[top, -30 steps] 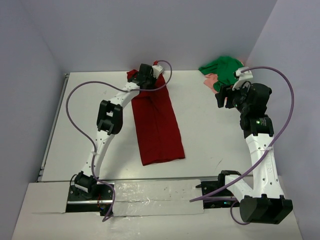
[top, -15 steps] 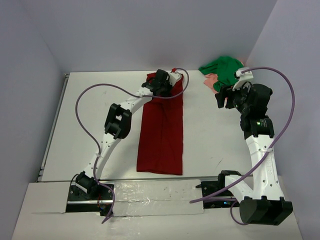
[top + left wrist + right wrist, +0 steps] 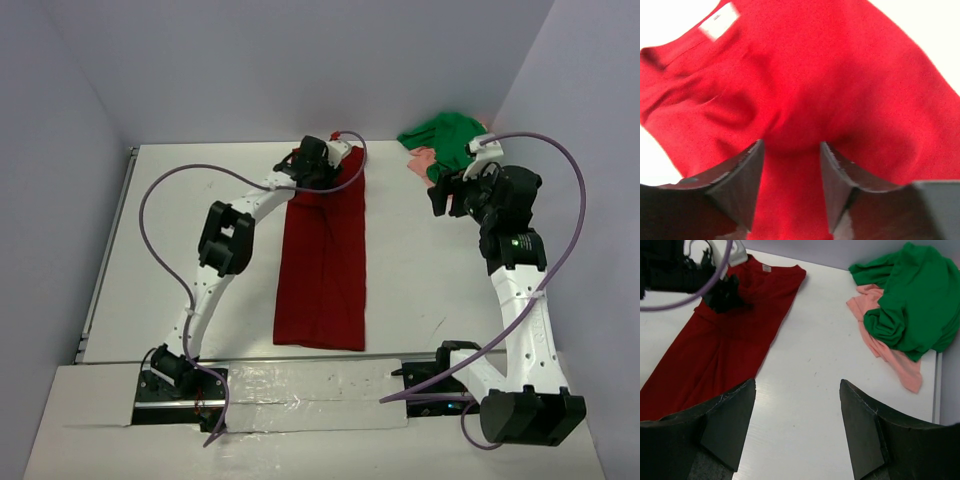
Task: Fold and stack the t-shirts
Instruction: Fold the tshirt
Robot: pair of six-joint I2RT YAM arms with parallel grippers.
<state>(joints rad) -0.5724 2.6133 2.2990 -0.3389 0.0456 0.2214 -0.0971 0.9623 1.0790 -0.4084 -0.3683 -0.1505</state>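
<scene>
The white table (image 3: 150,250) carries a dark red t-shirt (image 3: 325,270) folded lengthwise into 1 narrow strip. Its long axis runs from the near edge toward the far wall, with the hem toward the arm bases and the collar pointing away from them. Right of the dark red t-shirt's collar end and well apart from it, a bright green t-shirt (image 3: 915,295) lies crumpled in a heap. A smaller salmon-pink cloth (image 3: 890,357) sticks out from under the heap on the side facing the dark red t-shirt. The right gripper (image 3: 796,385) hangs over bare table right of the dark red t-shirt, its 2 fingers (image 3: 725,420) spread wide with nothing between them. The left gripper (image 3: 791,147) sits low over the dark red t-shirt's collar end, its fingers (image 3: 740,185) apart, and a hump of red cloth rises in the gap. A white label (image 3: 717,22) shows inside the collar, beyond the fingertips.
</scene>
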